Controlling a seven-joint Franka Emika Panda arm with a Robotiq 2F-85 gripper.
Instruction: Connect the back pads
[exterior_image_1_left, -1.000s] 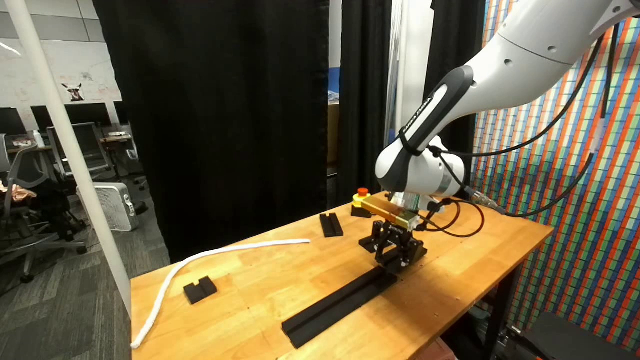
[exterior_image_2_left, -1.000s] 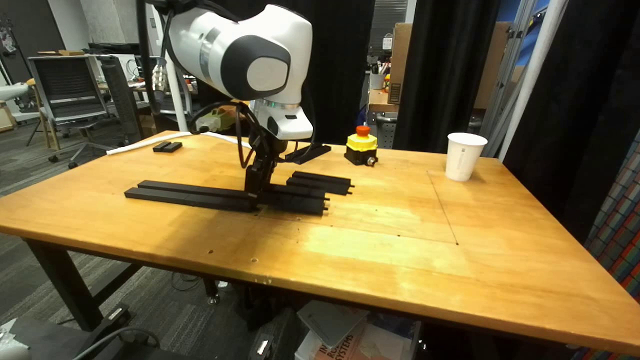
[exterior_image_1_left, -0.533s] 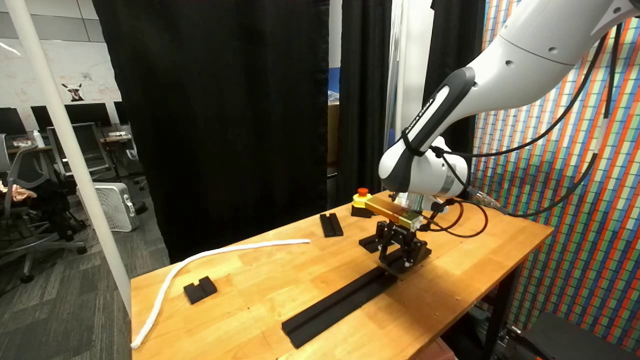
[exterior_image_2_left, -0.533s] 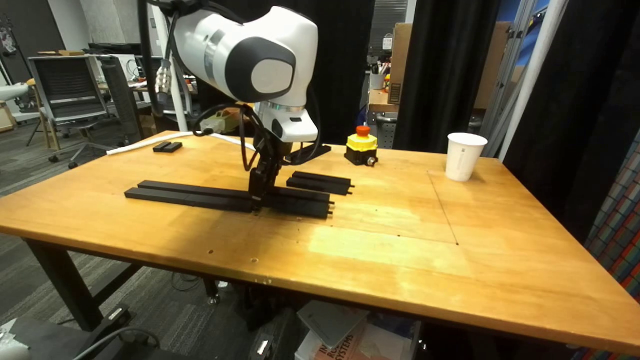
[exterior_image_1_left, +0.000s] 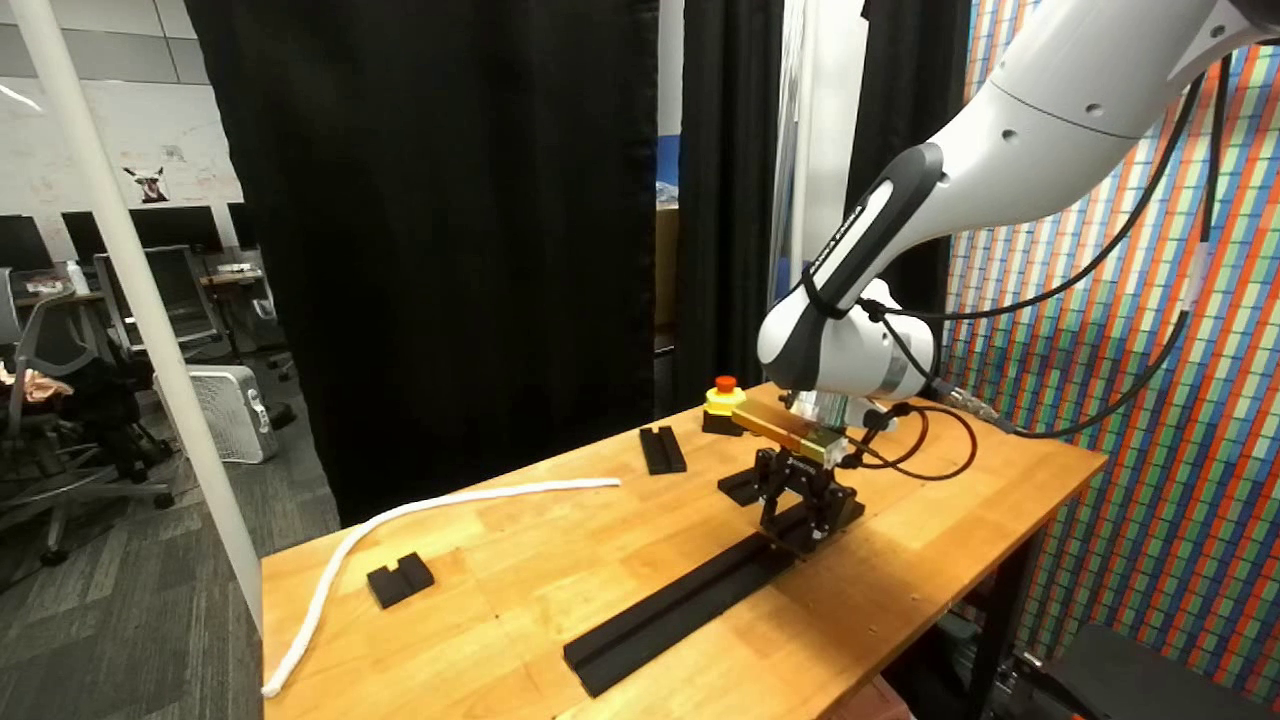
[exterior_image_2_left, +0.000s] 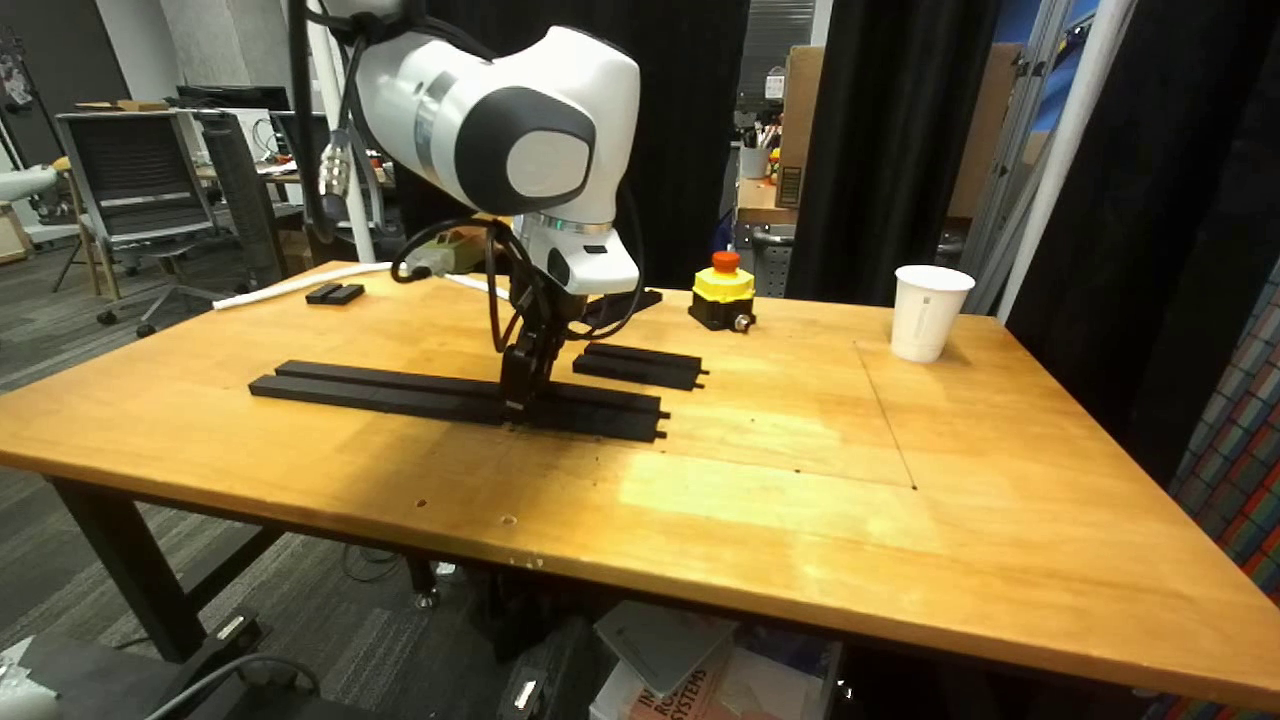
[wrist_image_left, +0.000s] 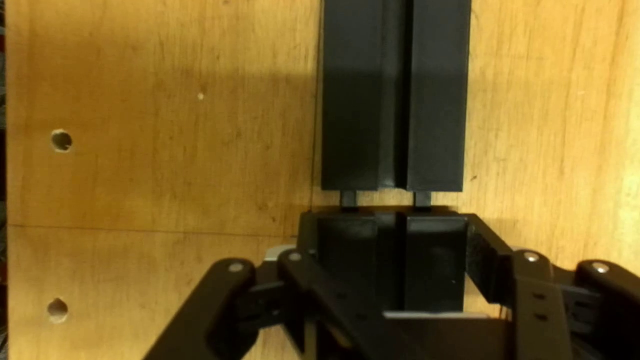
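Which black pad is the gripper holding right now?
The pad lined up with the long strip, a narrow gap between them. The gripper clamps it on both sides; no other is gripped.

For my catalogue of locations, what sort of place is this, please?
Probably a robotics lab, judging by the robot arm, the red-and-yellow emergency-stop button and the office chairs in the background.

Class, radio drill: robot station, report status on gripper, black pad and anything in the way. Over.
Gripper shut on black pad. Pad in line with long strip, two pegs showing in narrow gap. Second pad alongside, off the joining line.
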